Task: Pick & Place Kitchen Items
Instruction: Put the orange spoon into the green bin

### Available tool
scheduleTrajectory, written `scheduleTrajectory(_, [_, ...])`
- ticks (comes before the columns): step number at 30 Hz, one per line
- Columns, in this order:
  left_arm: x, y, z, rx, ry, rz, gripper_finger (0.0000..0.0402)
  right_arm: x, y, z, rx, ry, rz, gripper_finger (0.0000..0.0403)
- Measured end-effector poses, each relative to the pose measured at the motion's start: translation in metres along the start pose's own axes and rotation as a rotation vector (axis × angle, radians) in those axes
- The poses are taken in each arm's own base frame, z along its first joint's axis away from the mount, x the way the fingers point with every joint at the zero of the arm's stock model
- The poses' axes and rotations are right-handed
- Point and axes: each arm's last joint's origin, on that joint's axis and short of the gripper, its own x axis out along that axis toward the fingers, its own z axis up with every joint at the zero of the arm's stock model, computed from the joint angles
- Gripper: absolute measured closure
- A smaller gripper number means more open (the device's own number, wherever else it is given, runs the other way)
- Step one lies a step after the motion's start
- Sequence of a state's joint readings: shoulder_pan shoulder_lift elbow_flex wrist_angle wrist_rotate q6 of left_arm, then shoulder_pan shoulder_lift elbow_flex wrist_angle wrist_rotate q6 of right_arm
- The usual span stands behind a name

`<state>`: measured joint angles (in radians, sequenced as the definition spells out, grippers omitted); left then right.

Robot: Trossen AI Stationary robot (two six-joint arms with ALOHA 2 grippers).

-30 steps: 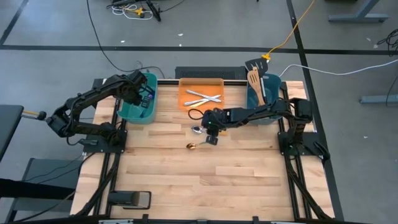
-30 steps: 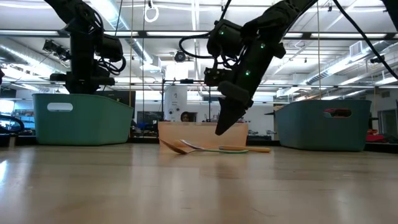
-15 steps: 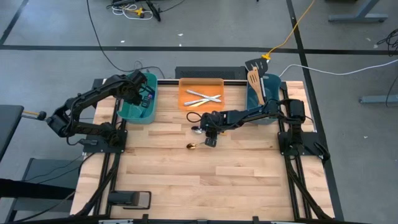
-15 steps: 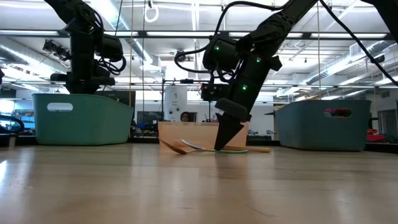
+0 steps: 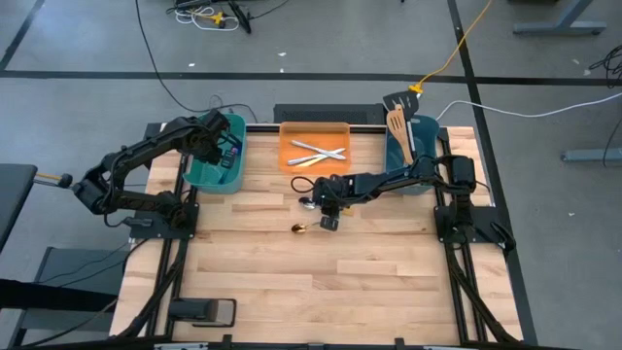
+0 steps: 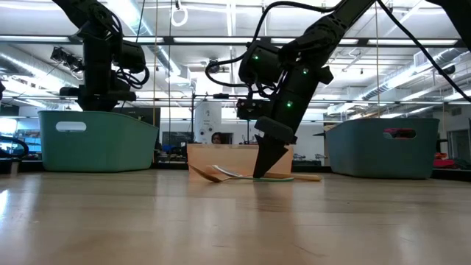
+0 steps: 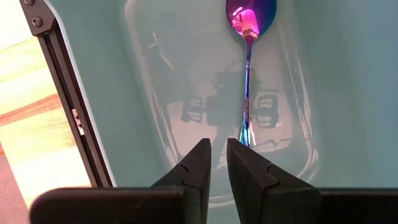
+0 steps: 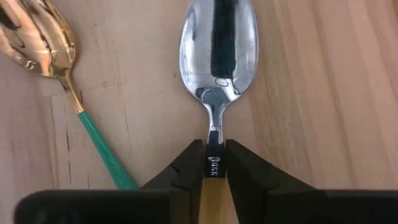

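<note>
Right wrist view: right hand is closing on silver spoon's neck; its tiny stamp seems unreadable.

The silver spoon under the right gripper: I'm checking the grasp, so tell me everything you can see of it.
The silver spoon has a shiny, mirror-like bowl, a narrow neck and a pale yellowish handle. It lies flat on the wooden table, bowl up. The right gripper is closing on its neck where the handle begins. A gold spoon with a green handle lies beside it, apart.
</note>
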<state>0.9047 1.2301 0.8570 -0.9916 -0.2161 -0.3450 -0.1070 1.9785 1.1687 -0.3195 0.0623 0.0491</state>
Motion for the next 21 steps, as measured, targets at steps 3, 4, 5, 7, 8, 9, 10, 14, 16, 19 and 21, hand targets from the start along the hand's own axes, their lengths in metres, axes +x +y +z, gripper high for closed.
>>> scheduleTrajectory(3, [0.0001, 0.0000, 0.0000, 0.000, 0.000, 0.000, 0.0344, 0.0002, -0.0001, -0.0009, -0.006, 0.009, -0.002, 0.0348])
scheduleTrajectory(4, [0.0000, 0.0000, 0.0000, 0.000, 0.000, 0.000, 0.0344, 0.0002, -0.0002, -0.0012, -0.006, 0.012, -0.009, 0.0353])
scheduleTrajectory(5, [0.0000, 0.0000, 0.0000, 0.000, 0.000, 0.000, 0.0344, 0.0003, -0.0003, -0.0017, -0.007, 0.016, -0.017, 0.0357])
scheduleTrajectory(7, [0.0000, -0.0001, 0.0001, 0.000, -0.001, 0.000, 0.0344, 0.0005, -0.0002, -0.0026, -0.008, 0.025, -0.023, 0.0358])
scheduleTrajectory(8, [0.0001, 0.0000, 0.0001, 0.000, 0.000, 0.000, 0.0344, 0.0006, -0.0003, -0.0028, -0.007, 0.027, -0.024, 0.0358])
scheduleTrajectory(9, [0.0000, 0.0000, 0.0001, 0.000, 0.000, 0.000, 0.0344, 0.0006, -0.0004, -0.0028, -0.007, 0.027, -0.024, 0.0358])
scheduleTrajectory(10, [0.0001, 0.0000, 0.0001, 0.000, 0.000, 0.000, 0.0344, 0.0006, -0.0002, -0.0029, -0.008, 0.027, -0.025, 0.0358])
scheduleTrajectory(14, [0.0000, 0.0000, 0.0001, 0.000, -0.001, 0.000, 0.0344, 0.0010, 0.0024, -0.0022, -0.014, 0.013, -0.029, 0.0358])
scheduleTrajectory(16, [0.0001, -0.0001, 0.0001, 0.000, 0.000, -0.001, 0.0344, 0.0008, 0.0045, -0.0018, -0.019, 0.008, -0.028, 0.0358])
scheduleTrajectory(19, [0.0001, 0.0000, 0.0001, 0.000, 0.000, 0.000, 0.0344, -0.0001, 0.0079, -0.0017, -0.029, 0.003, -0.040, 0.0358])
scheduleTrajectory(21, [0.0000, -0.0001, 0.0001, 0.000, -0.001, 0.000, 0.0344, -0.0023, 0.0094, -0.0010, -0.032, -0.004, -0.037, 0.0358])
